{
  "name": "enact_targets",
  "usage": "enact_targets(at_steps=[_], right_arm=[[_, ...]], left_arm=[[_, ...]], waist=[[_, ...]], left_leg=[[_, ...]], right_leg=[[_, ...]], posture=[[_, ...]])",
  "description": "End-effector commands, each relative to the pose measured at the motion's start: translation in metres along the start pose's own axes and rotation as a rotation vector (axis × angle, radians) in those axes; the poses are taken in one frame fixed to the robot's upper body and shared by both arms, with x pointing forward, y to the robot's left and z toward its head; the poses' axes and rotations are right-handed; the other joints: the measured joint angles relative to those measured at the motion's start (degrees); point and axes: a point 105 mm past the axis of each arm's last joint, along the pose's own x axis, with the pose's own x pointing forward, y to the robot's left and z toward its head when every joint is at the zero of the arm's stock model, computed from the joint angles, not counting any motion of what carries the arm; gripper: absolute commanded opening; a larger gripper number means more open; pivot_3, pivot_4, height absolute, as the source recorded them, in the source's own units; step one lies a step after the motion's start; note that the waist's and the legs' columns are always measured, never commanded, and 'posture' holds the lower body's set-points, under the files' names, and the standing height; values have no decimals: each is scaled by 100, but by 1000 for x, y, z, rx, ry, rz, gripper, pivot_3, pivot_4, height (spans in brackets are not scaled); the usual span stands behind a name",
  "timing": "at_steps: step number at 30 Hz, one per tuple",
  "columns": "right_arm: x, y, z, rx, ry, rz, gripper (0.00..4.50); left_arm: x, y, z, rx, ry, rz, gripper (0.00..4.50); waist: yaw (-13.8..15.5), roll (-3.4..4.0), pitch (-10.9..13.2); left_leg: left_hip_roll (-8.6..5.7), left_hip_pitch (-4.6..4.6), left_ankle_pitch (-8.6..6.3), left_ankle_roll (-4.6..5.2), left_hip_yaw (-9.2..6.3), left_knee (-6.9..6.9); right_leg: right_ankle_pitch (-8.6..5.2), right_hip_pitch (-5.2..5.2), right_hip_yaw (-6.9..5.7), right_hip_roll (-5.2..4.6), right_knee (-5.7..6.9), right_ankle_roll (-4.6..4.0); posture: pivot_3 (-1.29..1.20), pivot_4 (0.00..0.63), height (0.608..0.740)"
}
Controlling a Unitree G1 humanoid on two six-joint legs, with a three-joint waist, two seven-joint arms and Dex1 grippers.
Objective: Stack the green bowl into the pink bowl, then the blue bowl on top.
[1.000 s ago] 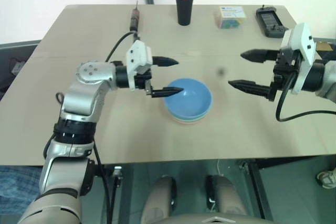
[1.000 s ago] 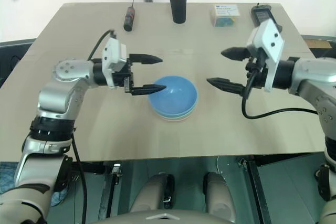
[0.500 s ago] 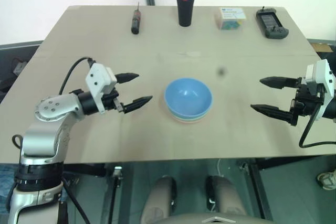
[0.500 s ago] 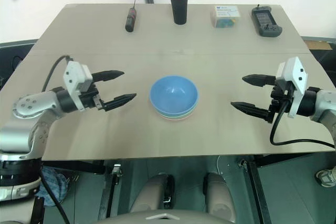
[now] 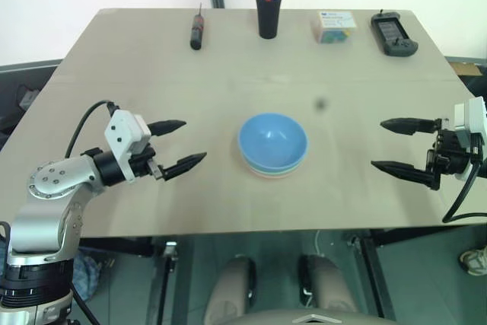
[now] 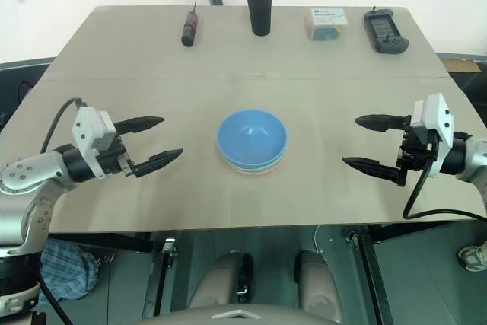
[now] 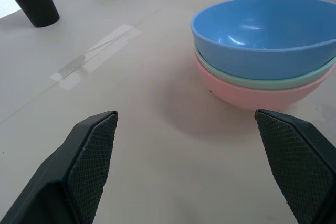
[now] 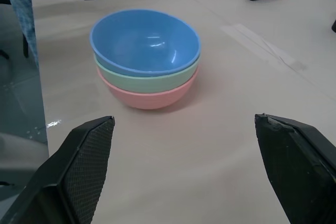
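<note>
Both tools, left (image 5: pixel 176 144) and right (image 5: pixel 397 146), hang open and empty either side of the finished stack: blue bowl (image 8: pixel 145 40) in green (image 8: pixel 149 81) in pink (image 8: pixel 152 97); nothing remains.

No words or numbers readable anywhere. Small box (image 5: pixel 335 25) at table's far edge has blue label, print too tiny to read.

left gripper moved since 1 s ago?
Yes. The left gripper has pulled back from the blue bowl, toward the table's left near edge. It is open and empty, well clear of the stack, which stays put.
</note>
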Motion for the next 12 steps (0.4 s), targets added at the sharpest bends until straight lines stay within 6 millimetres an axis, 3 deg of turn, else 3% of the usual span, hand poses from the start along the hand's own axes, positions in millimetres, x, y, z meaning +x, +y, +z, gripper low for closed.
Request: enact_targets(at_steps=[1,12], right_arm=[[-1,5,14,-52,-38,23,4500],[0,14,26,-51,-94,70,4500]], left_arm=[[-5,2,11,72,-17,9,4432],[0,0,8,95,-20,-29,4432]], waist=[[1,0,0],[5,0,0]], left_leg=[[0,0,0,0,0,0],[0,0,0,0,1,0]], right_leg=[[0,0,0,0,0,0],[0,0,1,0,0,0]], posture=[[0,150,740],[0,150,740]])
